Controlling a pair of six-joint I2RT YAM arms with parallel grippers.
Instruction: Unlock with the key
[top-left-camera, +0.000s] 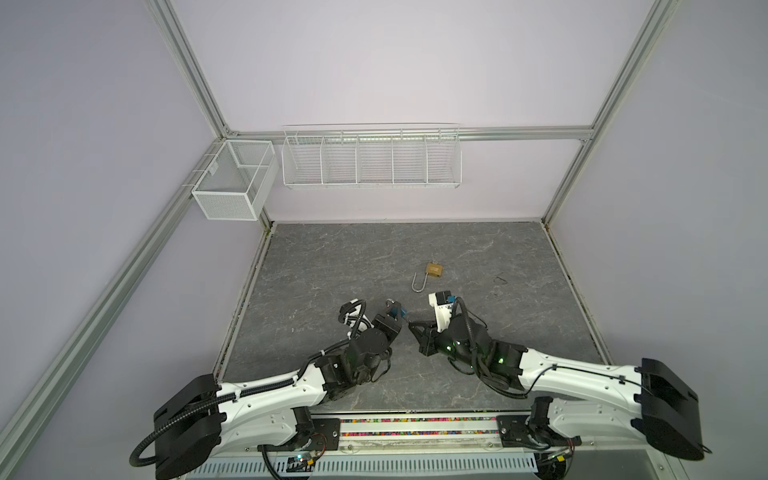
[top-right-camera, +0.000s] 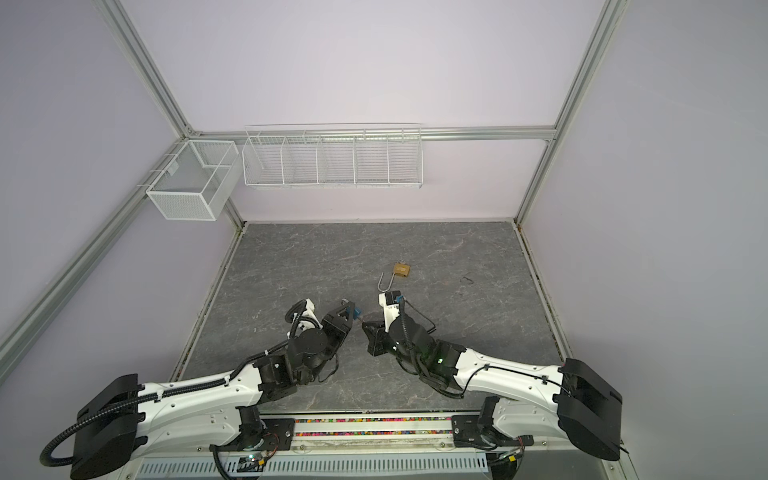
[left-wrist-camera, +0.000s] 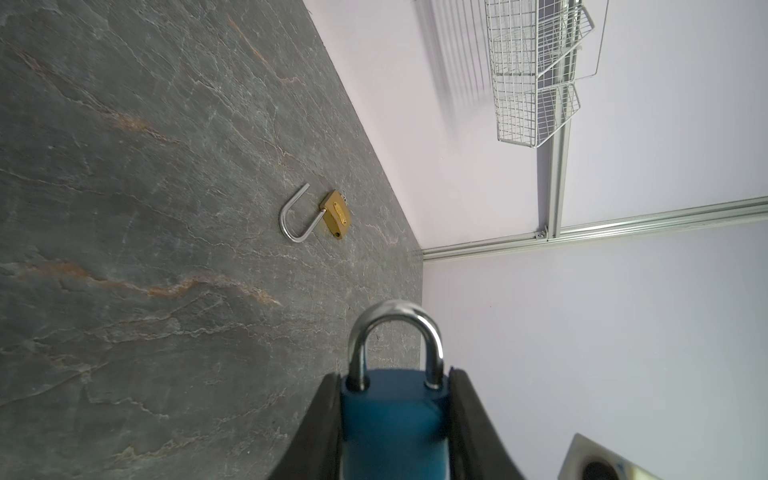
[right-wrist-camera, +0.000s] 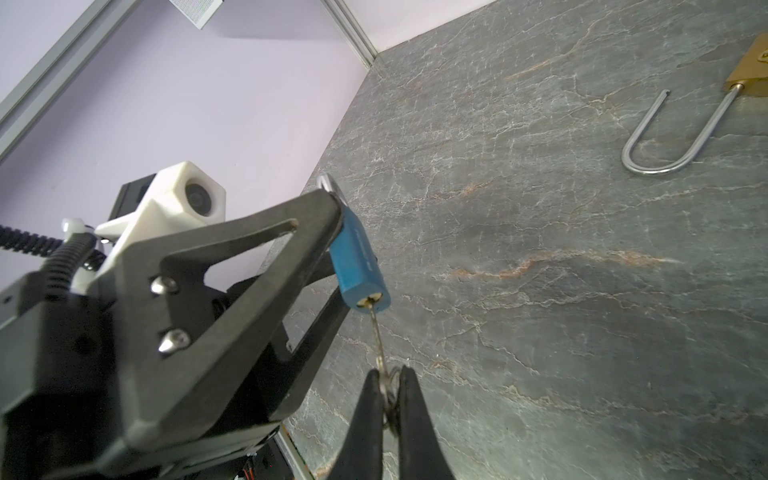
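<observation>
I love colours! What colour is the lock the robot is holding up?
It is blue. The padlock shows best in the left wrist view.

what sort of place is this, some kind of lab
Probably a robot test cell: an aluminium frame boxes in the table, a left arm and right arm are mounted at its front edge, and a wire rack hangs on the back wall.

Open tabletop (top-left-camera: 332, 266) all round — only the brass padlock (top-left-camera: 434, 270) obstructs
</observation>
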